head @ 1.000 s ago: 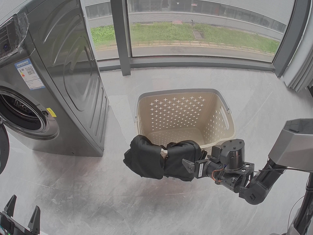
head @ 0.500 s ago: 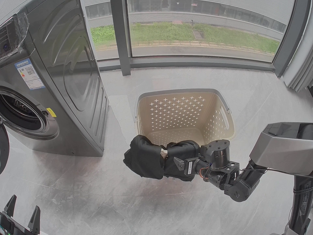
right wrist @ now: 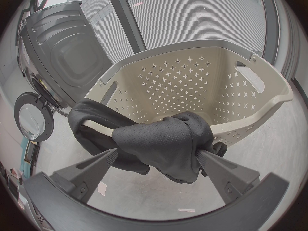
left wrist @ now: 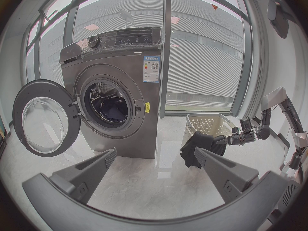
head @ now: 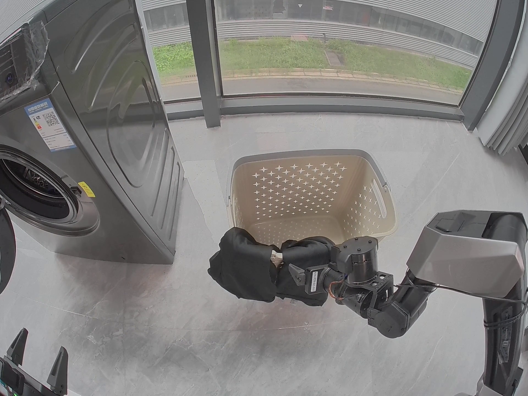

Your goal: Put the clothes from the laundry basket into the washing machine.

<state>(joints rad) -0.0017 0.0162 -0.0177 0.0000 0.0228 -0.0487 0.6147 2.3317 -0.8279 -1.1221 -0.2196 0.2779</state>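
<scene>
A black garment hangs over the near rim of the beige laundry basket, partly inside and partly outside. My right gripper is level with it on its right side and open. In the right wrist view the garment bulges between my right gripper's spread fingers. The grey washing machine stands at the left with its drum open and dark cloth inside. My left gripper sits low at the near left, open and holding nothing.
The machine's round door is swung wide open to one side. A glass wall with a dark post runs behind the basket. Bare grey floor lies between basket, machine and me.
My right arm has moved left toward the garment, bringing its open fingers down around the cloth. The garment, basket and left gripper have stayed put.
</scene>
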